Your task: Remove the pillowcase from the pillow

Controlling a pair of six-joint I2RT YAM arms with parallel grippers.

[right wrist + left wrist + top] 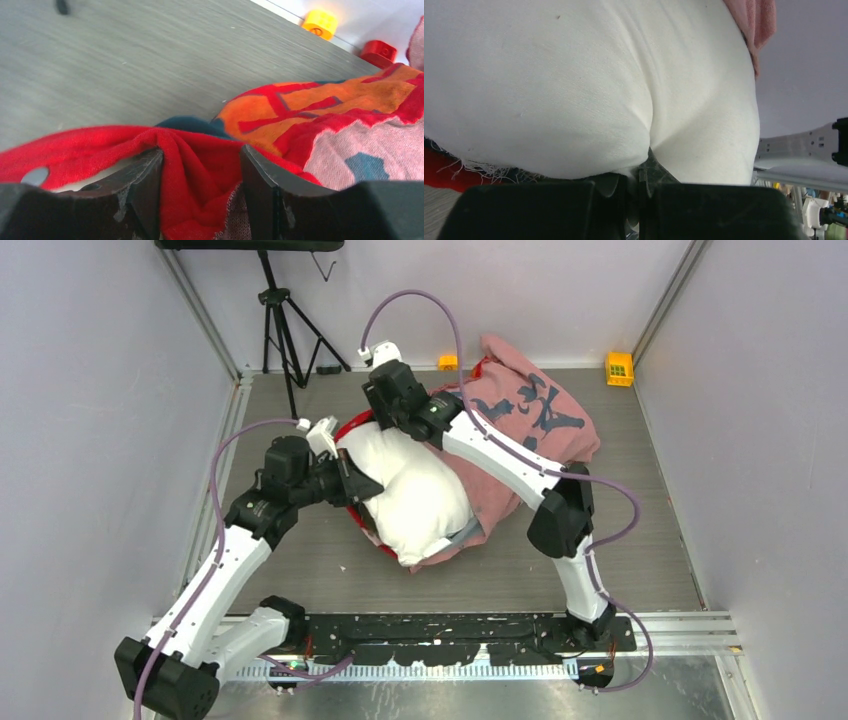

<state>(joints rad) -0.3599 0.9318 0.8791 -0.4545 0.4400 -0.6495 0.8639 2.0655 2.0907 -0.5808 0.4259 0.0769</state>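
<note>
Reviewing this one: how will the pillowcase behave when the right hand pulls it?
Likely floppy: the pillowcase folds and bunches between the fingers of the right hand. Probably light, lying in loose wrinkles around the pillow. Its fuzzy weave may drag rather than slip.

No text, label, brand, number or sign can be read anywhere, and the orange, red and teal print on the pillowcase (300, 107) just beyond the right gripper (200, 155) forms only shapes, not letters.
</note>
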